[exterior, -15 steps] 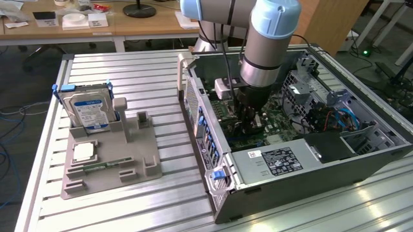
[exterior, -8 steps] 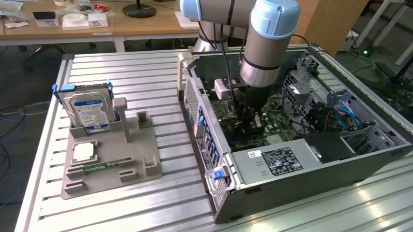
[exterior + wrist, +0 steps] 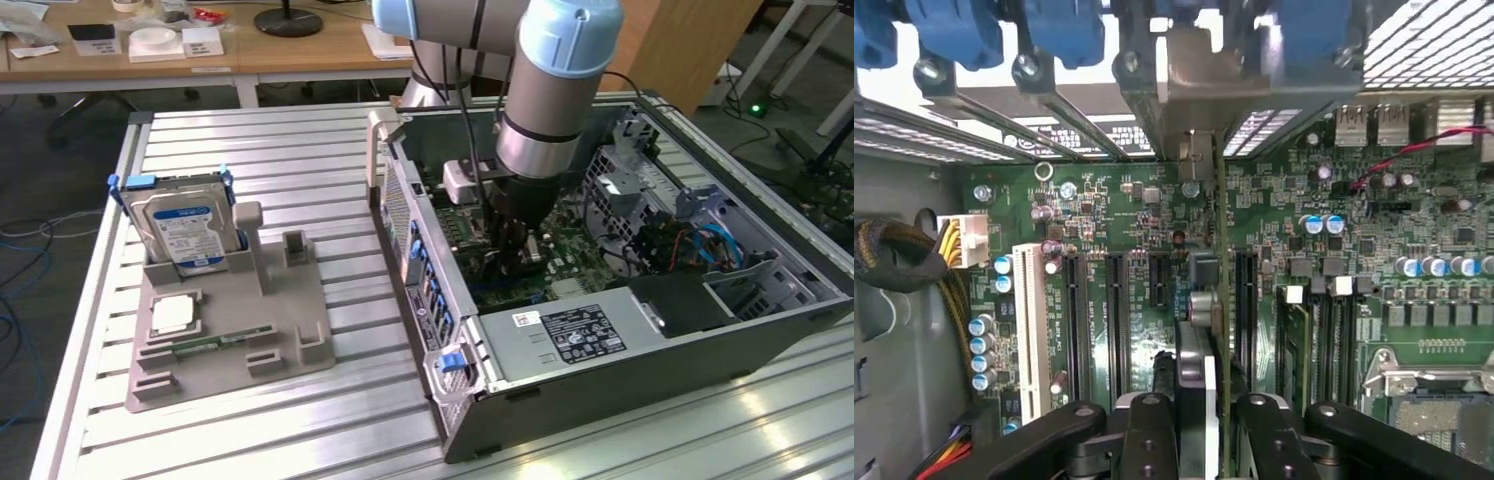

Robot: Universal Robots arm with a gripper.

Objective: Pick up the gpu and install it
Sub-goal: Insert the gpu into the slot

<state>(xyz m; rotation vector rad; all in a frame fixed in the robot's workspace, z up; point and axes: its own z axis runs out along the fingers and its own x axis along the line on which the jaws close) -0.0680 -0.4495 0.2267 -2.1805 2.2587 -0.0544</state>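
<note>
Inside the open computer case [image 3: 441, 330], my gripper [image 3: 515, 240] hangs low over the green motherboard [image 3: 1104, 215]. The wrist view shows the gpu [image 3: 1220, 300] edge-on, a thin green board with a black cooler on one side. It stands upright between my black fingers [image 3: 1152, 440], and my gripper [image 3: 1206, 445] is shut on it. The silver end bracket [image 3: 1254, 85] of the gpu lies against the case's rear slot openings. The card's lower edge runs along the motherboard between two long black expansion slots [image 3: 1116, 310]; whether it is seated I cannot tell.
A grey fixture [image 3: 227, 340] beside the case holds a blue-labelled hard drive [image 3: 187, 225] and a memory stick [image 3: 207, 345]. The power supply [image 3: 574, 335] fills the case's near corner. Memory slots [image 3: 1324, 330], a processor socket [image 3: 1434, 400] and a cable bundle [image 3: 904, 260] flank the card.
</note>
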